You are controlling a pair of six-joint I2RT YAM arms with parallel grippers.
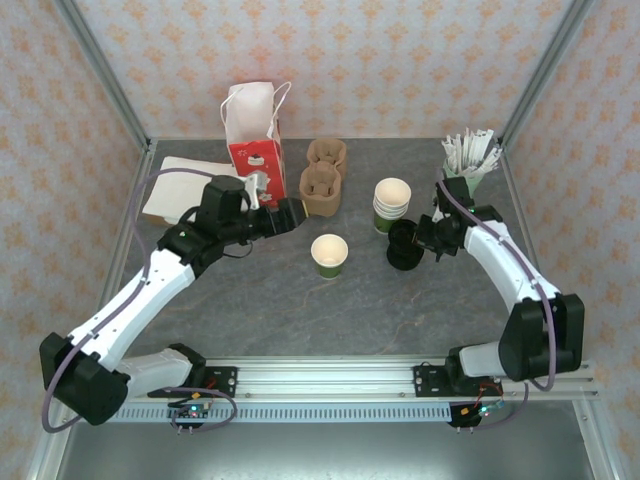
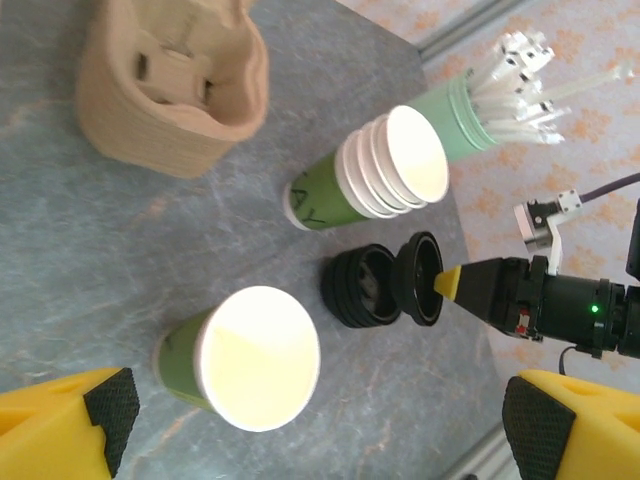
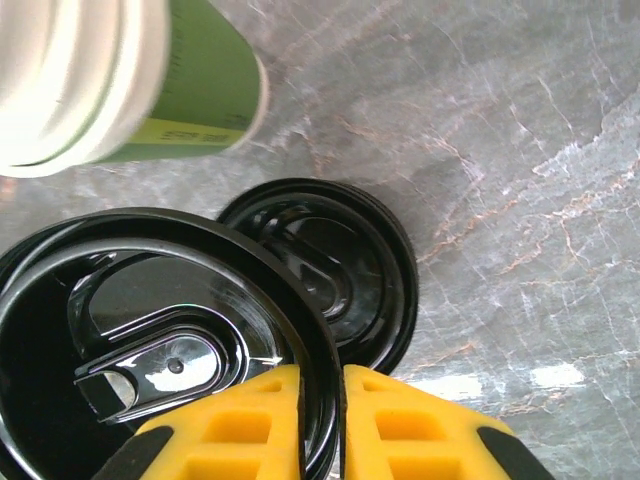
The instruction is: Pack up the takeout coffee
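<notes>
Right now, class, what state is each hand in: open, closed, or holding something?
Left hand: open, holding nothing.
Right hand: closed on the rim of a black lid.

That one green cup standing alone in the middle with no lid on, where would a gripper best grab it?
The lone cup stands upright and open, so probably grip across its green side wall, just under the rolled rim, coming in level from the left. The tapered wall gives two opposite faces, and the open left gripper sits on that side.
</notes>
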